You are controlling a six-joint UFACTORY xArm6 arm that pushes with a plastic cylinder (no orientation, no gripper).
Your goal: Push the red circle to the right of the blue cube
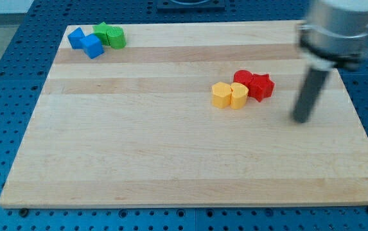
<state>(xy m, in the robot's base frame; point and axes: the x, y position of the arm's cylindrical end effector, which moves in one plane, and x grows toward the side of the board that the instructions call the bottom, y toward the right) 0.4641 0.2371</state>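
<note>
The red circle (242,78) sits right of the board's middle, touching a red star (261,86) on its right. The blue cube (92,46) lies at the top left, next to a second blue block (76,37). My tip (301,120) is on the board, to the right of and a little below the red star, apart from it. The rod above it is blurred.
Two yellow blocks (221,95) (238,95) touch each other just below-left of the red circle. Two green blocks (102,31) (116,37) sit right of the blue ones at the top left. The wooden board (171,154) lies on a blue perforated table.
</note>
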